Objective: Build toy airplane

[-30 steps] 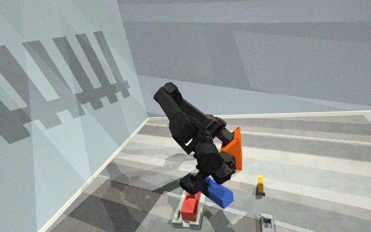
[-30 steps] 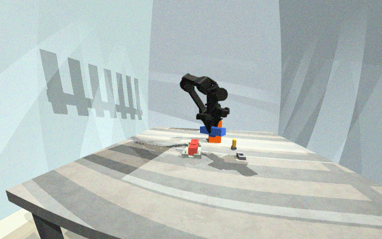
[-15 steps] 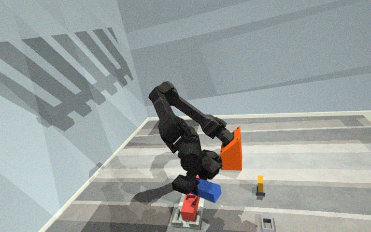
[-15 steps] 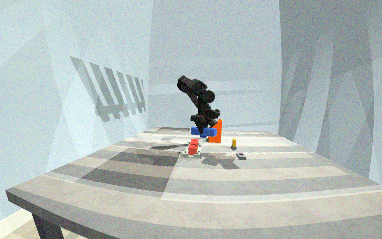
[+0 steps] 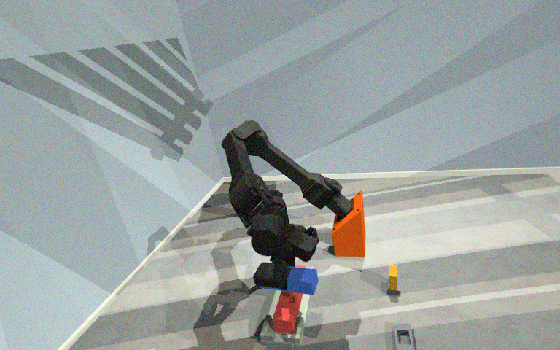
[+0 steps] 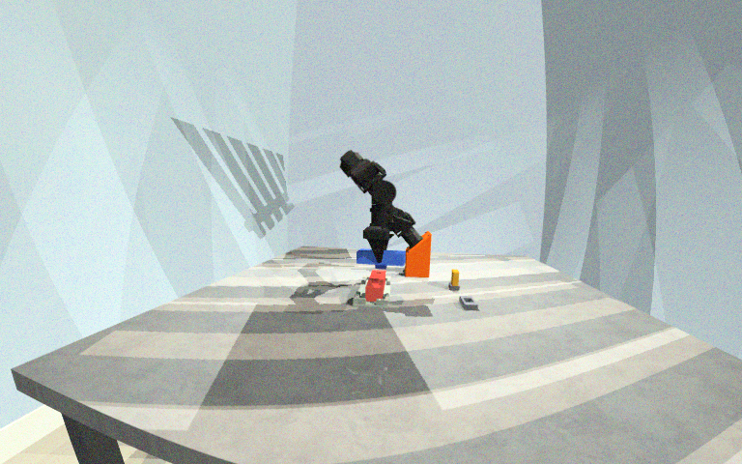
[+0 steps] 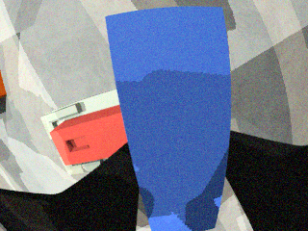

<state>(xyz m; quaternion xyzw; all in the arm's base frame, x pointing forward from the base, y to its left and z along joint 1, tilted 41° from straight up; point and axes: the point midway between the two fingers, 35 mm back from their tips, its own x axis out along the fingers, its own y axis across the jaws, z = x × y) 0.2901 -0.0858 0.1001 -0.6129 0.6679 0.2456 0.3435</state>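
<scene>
The red fuselage [image 5: 286, 316] [image 6: 375, 288] [image 7: 98, 135] lies in the pale cradle [image 5: 305, 306] [image 7: 98, 99]. A dark recess shows in its top just in front of the wing in the top view, and a small square notch near one end in the wrist view. My gripper [image 5: 284, 284] [image 6: 380, 260] [image 7: 173, 141] is shut on the blue wing [image 5: 303, 280] [image 6: 394, 257] [image 7: 173, 111], held crosswise above the fuselage, with its tab pointing down. Their exact gap is unclear. The yellow tail fin [image 5: 393, 276] [image 6: 454, 277] stands upright in a small dark base, away to the right.
An open grey holder [image 5: 406, 326] [image 6: 469, 307] lies on the table to the right, nearer the cameras than the fin. The orange arm mount [image 5: 349, 239] [image 6: 418, 262] [image 7: 1, 87] stands behind the cradle, to the right.
</scene>
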